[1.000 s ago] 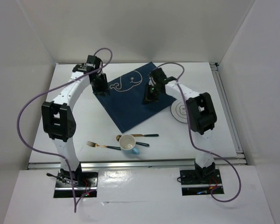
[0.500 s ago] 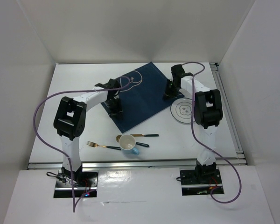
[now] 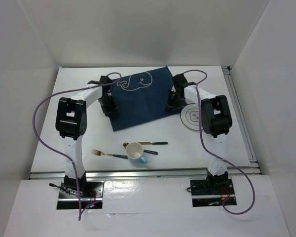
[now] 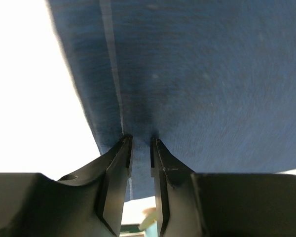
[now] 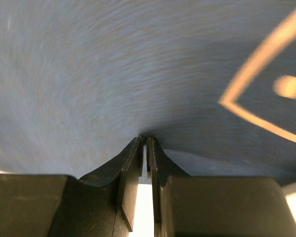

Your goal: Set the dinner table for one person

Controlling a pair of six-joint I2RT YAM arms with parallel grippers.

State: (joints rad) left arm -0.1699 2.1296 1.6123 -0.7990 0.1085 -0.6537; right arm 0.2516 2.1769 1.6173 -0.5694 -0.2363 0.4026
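Top external | placemat (image 3: 143,96) on table (image 3: 222,143), far-centre, between both arms | left gripper (image 3: 110,107) closing on its left edge, right gripper (image 3: 171,104) clamped on its right edge | near edge skewed, left corner nearer

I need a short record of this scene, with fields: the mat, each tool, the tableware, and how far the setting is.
placemat: dark blue, white whale drawing, far middle of the dinner table
left tool: closing on the placemat's left edge
right tool: shut on the placemat's right edge
plate: white, on the table right of the placemat
cup: near the front edge, between fork and spoon
setting: no tableware on the placemat yet
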